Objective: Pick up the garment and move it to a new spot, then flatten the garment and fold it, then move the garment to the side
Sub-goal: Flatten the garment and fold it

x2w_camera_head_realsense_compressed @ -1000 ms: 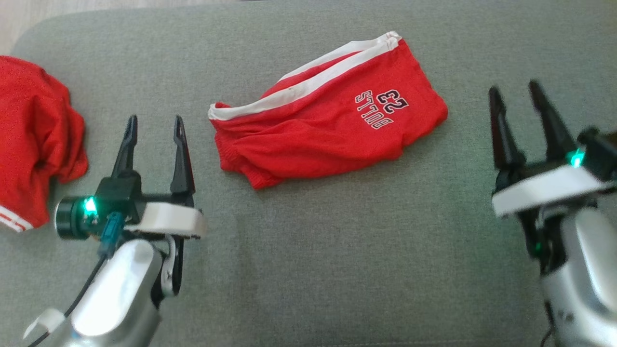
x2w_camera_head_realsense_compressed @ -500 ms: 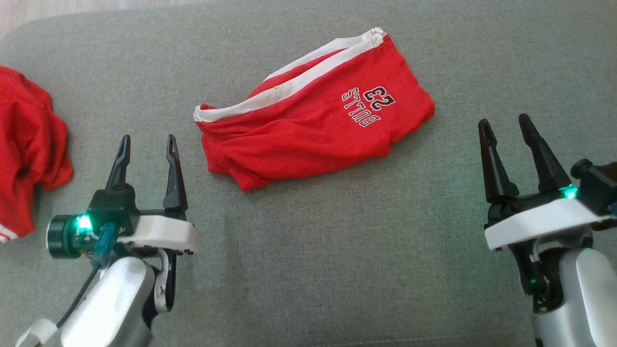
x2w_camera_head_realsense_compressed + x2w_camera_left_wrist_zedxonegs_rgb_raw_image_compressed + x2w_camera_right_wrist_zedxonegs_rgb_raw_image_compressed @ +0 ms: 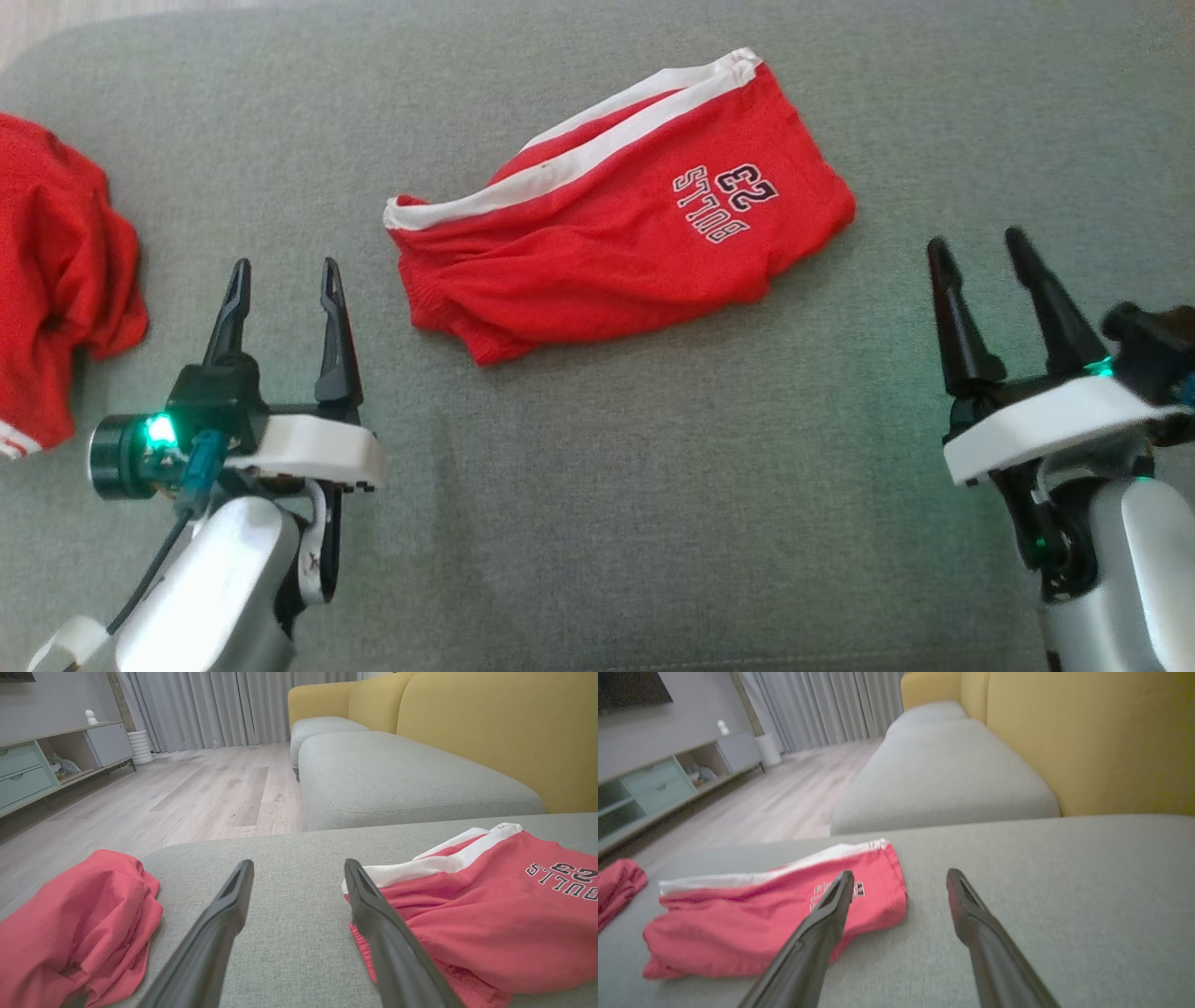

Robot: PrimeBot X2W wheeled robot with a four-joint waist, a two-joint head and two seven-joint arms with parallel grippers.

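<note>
Head view: right gripper has drawn back from shorts.

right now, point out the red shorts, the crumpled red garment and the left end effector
red shorts (image 3: 607, 252): head view, middle of the red cloth
crumpled red garment (image 3: 56, 280): head view, its bunched middle
left end effector (image 3: 285, 268): head view, midway between its fingertips

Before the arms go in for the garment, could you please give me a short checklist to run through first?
1. Left pincer open, holding nothing: ok.
2. Right pincer open, holding nothing: ok.
3. Red shorts lie between both pincers, touched by neither: ok.
4. Shorts wholly on the grey cushion: ok.
5. Other red garment apart from the shorts: ok.
6. Shorts lie flat: not ok, rumpled along the near hem.
</note>
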